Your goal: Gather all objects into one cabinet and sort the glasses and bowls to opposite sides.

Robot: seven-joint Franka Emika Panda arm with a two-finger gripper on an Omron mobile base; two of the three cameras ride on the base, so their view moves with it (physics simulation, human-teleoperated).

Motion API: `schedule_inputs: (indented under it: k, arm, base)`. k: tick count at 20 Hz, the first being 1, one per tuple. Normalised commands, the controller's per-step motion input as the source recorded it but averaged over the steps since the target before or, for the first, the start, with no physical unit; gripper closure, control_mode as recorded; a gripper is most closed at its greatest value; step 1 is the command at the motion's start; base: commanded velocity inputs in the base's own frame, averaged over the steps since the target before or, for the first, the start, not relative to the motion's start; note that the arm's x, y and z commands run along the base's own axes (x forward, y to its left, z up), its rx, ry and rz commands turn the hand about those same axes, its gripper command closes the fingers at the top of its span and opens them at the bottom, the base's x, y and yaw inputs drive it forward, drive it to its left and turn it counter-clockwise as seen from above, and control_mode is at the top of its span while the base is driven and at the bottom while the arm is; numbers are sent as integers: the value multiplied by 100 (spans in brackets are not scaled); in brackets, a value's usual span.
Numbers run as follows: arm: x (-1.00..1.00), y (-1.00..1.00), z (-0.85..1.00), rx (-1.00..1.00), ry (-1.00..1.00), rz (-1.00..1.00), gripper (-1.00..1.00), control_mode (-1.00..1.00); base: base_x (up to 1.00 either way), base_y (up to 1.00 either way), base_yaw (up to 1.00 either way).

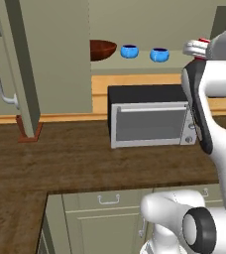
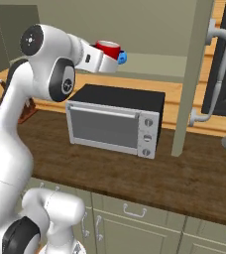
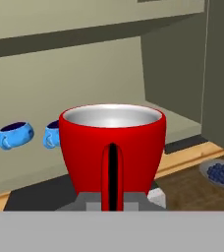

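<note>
Two blue cups (image 1: 129, 51) (image 1: 159, 54) and one brown bowl (image 1: 102, 49) sit on the open cabinet (image 1: 50, 54) shelf, brown leftmost, all apart. Red cup (image 3: 112, 147) held upright with the jaws closed on its handle; gripper (image 3: 113, 199) raised at shelf height above the microwave (image 2: 114, 120), right of the blue cups and bowl. Wooden surface (image 1: 60, 158) below.

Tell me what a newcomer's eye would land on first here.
Probably the red cup, gripped by its handle in the gripper and held up toward the open cabinet shelf. Next, two blue cups and a brown bowl lined up on that shelf, above the microwave.
</note>
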Motion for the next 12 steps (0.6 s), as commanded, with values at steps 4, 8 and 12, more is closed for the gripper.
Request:
schedule_inputs:
  k: [4, 8, 12]
  arm:
    - [84, -1, -25, 0, 0, 0, 100, -100]
    - [78, -10, -16, 0, 0, 0, 100, -100]
    - [63, -26, -8, 0, 0, 0, 100, -100]
  base:
    - [0, 0, 0]
    - [0, 0, 0]
    - [0, 0, 0]
